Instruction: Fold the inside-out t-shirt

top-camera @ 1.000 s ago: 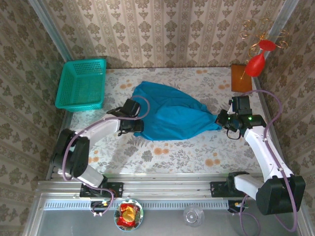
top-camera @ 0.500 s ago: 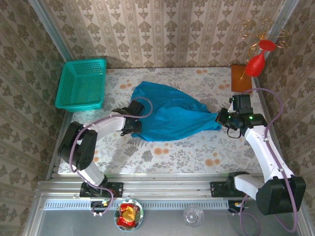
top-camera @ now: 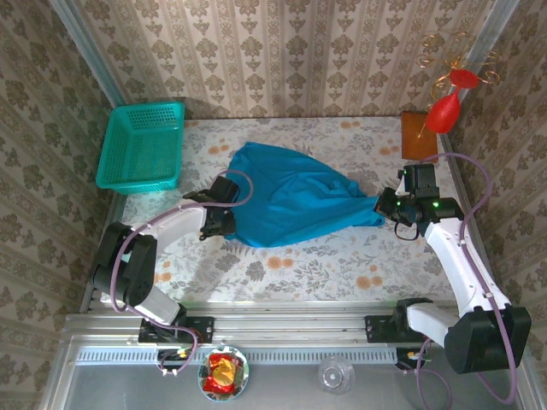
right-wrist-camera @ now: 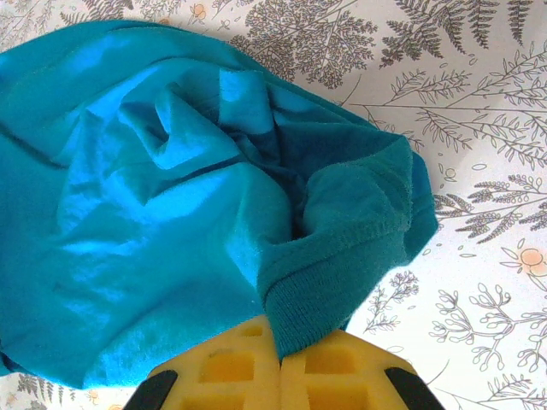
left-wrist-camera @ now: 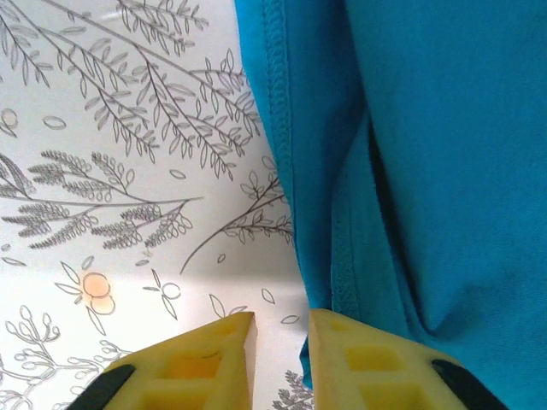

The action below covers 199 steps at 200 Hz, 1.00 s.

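The inside-out t-shirt (top-camera: 295,201) is a blue-teal cloth bunched across the middle of the table. It tapers toward the right. My right gripper (top-camera: 382,207) is at that right tip, and in its wrist view the gripper (right-wrist-camera: 280,354) is shut on a ribbed hem of the t-shirt (right-wrist-camera: 154,196). My left gripper (top-camera: 224,229) is low at the shirt's lower left edge. Seen from the left wrist, the gripper (left-wrist-camera: 280,329) has a narrow gap with only tablecloth showing in it. The stitched hem of the t-shirt (left-wrist-camera: 427,171) runs beside and behind the right finger (left-wrist-camera: 376,359).
A teal mesh basket (top-camera: 141,145) stands at the table's back left. An orange-brown block (top-camera: 419,135) sits at the back right, with a red ornament (top-camera: 444,111) hanging above it. Bare floral tablecloth (top-camera: 325,265) lies in front of the shirt.
My left gripper slid in against the shirt's left edge, then eased back a little, and its jaws narrowed. The right gripper kept its hold and stayed put.
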### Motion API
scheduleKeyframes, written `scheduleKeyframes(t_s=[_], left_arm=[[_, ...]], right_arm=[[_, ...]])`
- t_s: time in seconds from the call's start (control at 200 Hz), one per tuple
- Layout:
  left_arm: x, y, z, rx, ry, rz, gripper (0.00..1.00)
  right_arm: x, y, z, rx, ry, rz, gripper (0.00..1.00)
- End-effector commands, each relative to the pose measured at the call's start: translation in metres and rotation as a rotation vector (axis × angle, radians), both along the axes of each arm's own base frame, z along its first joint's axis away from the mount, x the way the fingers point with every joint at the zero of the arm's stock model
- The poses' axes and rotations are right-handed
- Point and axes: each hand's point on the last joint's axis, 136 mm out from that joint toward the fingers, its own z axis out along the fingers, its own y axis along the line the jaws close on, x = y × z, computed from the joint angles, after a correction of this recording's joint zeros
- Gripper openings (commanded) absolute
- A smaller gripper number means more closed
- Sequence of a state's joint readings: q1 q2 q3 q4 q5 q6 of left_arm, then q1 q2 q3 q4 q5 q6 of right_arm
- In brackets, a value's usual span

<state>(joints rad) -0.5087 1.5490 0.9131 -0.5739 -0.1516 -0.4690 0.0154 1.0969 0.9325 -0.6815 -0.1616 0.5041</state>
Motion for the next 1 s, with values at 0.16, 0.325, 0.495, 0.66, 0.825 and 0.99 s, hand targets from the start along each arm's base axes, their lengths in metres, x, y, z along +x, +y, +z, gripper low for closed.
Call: scheduleKeyframes(t_s=[0.16, 0.325, 0.495, 0.66, 0.825, 0.99], left_arm=[[-0.006, -0.02, 0.016, -0.091, -0.015, -0.024, 0.4], [-0.004, -0.03, 0.013, -0.098, -0.007, -0.031, 0.44], [-0.01, -0.035, -0.002, -0.094, 0.034, -0.039, 0.46], [-0.013, -0.039, 0.002, -0.098, 0.021, -0.053, 0.47], [-0.016, -0.038, 0.016, -0.069, -0.016, -0.067, 0.52], [-0.022, -0.044, 0.018, -0.065, -0.007, -0.087, 0.38]], right_arm=[[-0.002, -0.006, 0.011, -0.028, -0.02, -0.011, 0.0], [-0.002, -0.005, 0.009, -0.022, -0.018, -0.014, 0.0], [-0.003, -0.006, 0.01, -0.026, -0.019, -0.015, 0.0], [-0.003, -0.006, 0.011, -0.027, -0.021, -0.017, 0.0], [-0.003, -0.006, 0.011, -0.027, -0.022, -0.017, 0.0], [-0.002, -0.005, 0.01, -0.02, -0.02, -0.018, 0.0]])
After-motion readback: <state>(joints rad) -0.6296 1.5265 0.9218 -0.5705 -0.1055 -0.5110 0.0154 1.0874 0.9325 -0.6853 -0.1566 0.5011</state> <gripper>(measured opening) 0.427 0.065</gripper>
